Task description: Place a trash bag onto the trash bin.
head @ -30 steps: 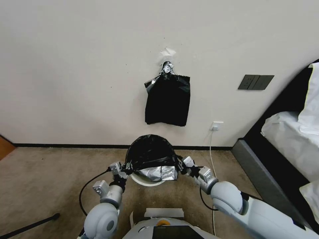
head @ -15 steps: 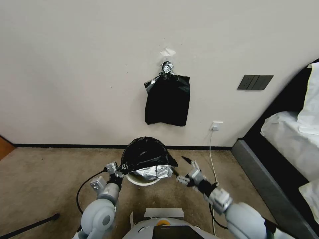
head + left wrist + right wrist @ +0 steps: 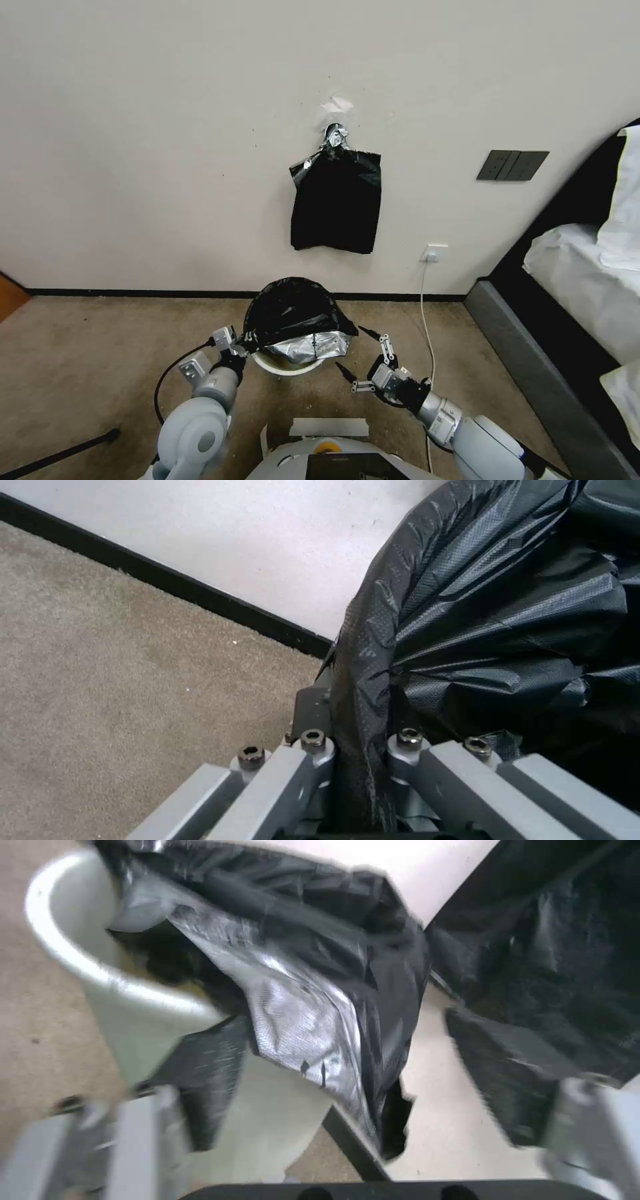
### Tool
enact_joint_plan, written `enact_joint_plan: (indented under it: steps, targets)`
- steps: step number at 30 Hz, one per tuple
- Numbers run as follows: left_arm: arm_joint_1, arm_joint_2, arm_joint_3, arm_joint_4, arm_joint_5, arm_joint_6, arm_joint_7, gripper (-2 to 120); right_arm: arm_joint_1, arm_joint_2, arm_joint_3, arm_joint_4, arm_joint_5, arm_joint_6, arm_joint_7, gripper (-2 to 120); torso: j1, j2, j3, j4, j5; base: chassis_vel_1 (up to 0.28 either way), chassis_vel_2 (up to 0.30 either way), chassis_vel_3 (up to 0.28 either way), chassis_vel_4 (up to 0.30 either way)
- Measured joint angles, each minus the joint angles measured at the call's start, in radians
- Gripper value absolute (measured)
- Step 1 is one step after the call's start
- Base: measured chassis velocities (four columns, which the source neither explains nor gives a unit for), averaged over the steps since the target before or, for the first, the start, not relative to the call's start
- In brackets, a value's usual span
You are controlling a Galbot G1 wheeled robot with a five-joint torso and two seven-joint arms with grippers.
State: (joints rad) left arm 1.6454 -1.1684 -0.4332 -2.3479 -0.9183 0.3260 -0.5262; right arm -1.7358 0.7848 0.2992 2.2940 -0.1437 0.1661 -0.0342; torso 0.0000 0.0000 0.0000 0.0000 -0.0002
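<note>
— Black, glossy: trash bag (image 3: 293,313) draped over the cream trash bin (image 3: 287,365) on the carpet (image 3: 100,347), by the wall (image 3: 167,133); silvery fold hanging over the near rim.

— And gripped where?

— At its left edge, pinched tight in the left gripper (image 3: 235,345); film bunched between the fingers (image 3: 313,752) in the wrist view.

— Right side?

— Right gripper (image 3: 363,357) spread wide, apart from the bag, just right of the bin, touching nothing.
</note>
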Motion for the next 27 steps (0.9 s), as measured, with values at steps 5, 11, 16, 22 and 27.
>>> enact_joint_plan:
  steps: [5, 11, 16, 22, 27]
  targets:
    - [0.002, -0.001, 0.011, -0.011, 0.001, 0.008, 0.000, 1, 0.024, -0.004, -0.010, -0.006, -0.001, -0.003, -0.001, 51, 0.000, 0.000, 0.000, 0.0000, 0.0002, 0.000, 0.000, 0.000, 0.000]
    - [0.009, 0.002, 0.018, -0.036, 0.009, 0.020, 0.004, 1, 0.059, -0.015, -0.032, -0.009, -0.006, -0.007, -0.026, 29, 0.000, 0.000, 0.000, 0.0000, 0.0002, 0.000, 0.000, 0.000, 0.000]
    - [0.021, 0.004, 0.019, -0.051, 0.049, 0.022, 0.026, 1, 0.077, -0.024, -0.039, -0.009, -0.003, -0.009, -0.029, 10, 0.000, 0.000, 0.000, 0.0000, 0.0002, 0.000, 0.000, 0.000, 0.000]
    - [0.027, 0.002, 0.018, -0.055, 0.080, 0.022, 0.036, 1, 0.075, -0.023, -0.051, -0.004, 0.018, -0.006, -0.026, 0, 0.000, 0.000, 0.000, 0.0000, 0.0002, 0.000, 0.000, 0.000, 0.000]
    - [0.023, -0.001, 0.006, -0.061, 0.048, 0.023, 0.021, 1, 0.071, -0.034, -0.049, -0.014, 0.079, 0.104, -0.079, 0, 0.000, 0.000, 0.000, 0.0000, 0.0002, 0.000, 0.000, 0.000, 0.000]
